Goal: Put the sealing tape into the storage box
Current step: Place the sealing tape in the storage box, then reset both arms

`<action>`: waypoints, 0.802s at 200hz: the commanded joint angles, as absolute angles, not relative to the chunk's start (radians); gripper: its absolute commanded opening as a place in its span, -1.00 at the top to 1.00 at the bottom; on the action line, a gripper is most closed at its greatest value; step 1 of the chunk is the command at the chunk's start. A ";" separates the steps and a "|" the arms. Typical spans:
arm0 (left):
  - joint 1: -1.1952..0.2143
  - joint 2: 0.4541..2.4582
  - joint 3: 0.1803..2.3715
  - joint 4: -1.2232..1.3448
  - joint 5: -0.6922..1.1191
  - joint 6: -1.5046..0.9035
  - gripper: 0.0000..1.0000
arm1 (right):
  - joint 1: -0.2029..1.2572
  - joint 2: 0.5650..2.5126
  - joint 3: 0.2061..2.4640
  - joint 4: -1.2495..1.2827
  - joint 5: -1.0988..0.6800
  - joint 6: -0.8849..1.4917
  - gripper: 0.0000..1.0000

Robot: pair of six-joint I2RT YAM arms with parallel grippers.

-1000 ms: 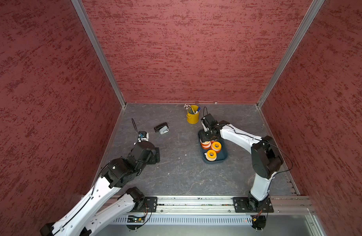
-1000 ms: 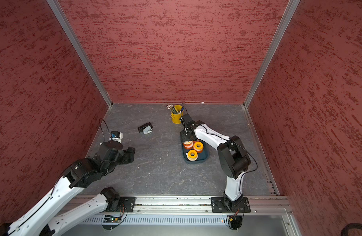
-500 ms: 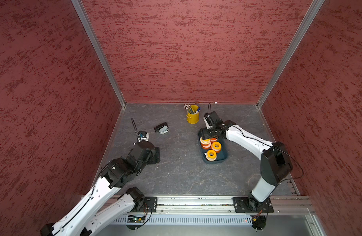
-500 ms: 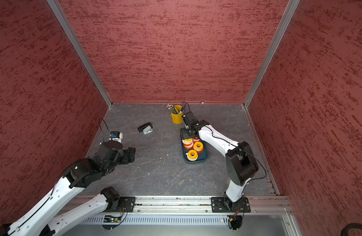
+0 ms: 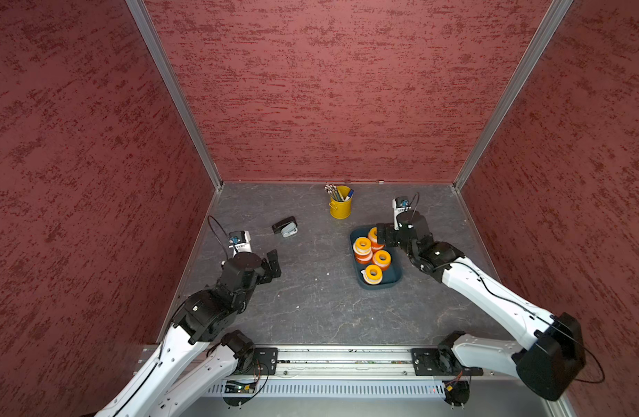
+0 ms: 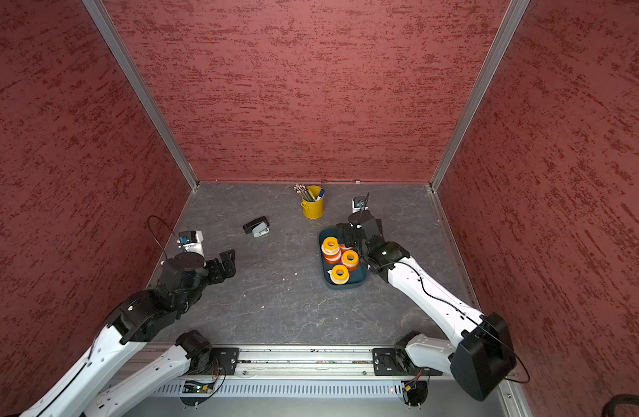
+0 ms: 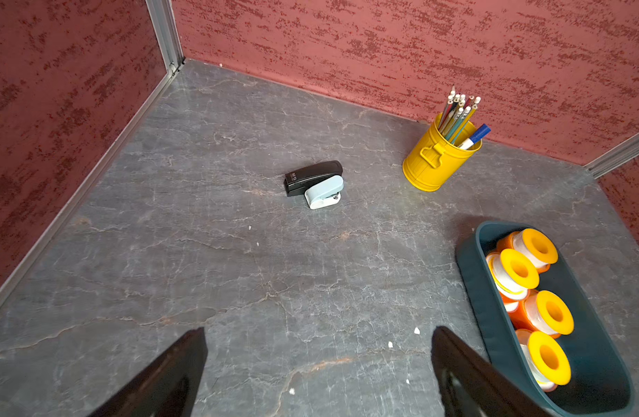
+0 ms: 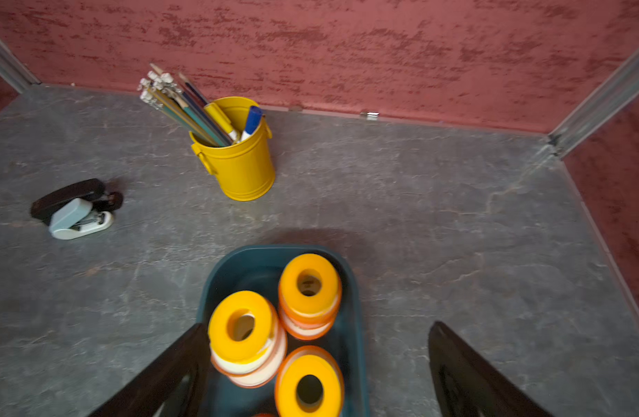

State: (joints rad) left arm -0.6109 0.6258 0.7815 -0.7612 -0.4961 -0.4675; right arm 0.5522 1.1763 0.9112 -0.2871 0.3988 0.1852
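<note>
I see a grey veined tabletop (image 5: 310,310) between red textured walls (image 5: 328,90). The left gripper (image 7: 318,330) is wide open and empty. The right gripper (image 8: 318,325) is also wide open, holding nothing, above the storage box (image 8: 274,249).

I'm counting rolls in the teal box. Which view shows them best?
The left wrist view: the sealing tape lies unobstructed in the storage box. Both top views show it small, partly behind the right gripper; the right wrist view crops it.
</note>
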 commanded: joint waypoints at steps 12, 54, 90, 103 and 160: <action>-0.602 0.685 0.616 -0.291 -0.519 -0.250 -0.99 | 0.544 1.061 0.741 -0.072 0.589 0.120 -0.95; -0.466 0.827 0.467 0.027 -0.545 -0.150 -0.99 | 0.517 0.958 0.519 0.093 0.721 0.084 -0.97; -0.252 0.793 0.332 0.190 -0.438 -0.127 -0.99 | 0.458 0.937 0.413 0.223 0.737 0.070 -0.97; -0.168 0.779 0.288 0.287 -0.309 -0.105 -0.99 | 0.444 0.987 0.402 0.319 0.739 0.020 -0.97; 0.075 1.095 0.242 0.636 -0.100 -0.127 -0.99 | 0.295 1.302 0.383 0.630 0.670 0.028 -0.97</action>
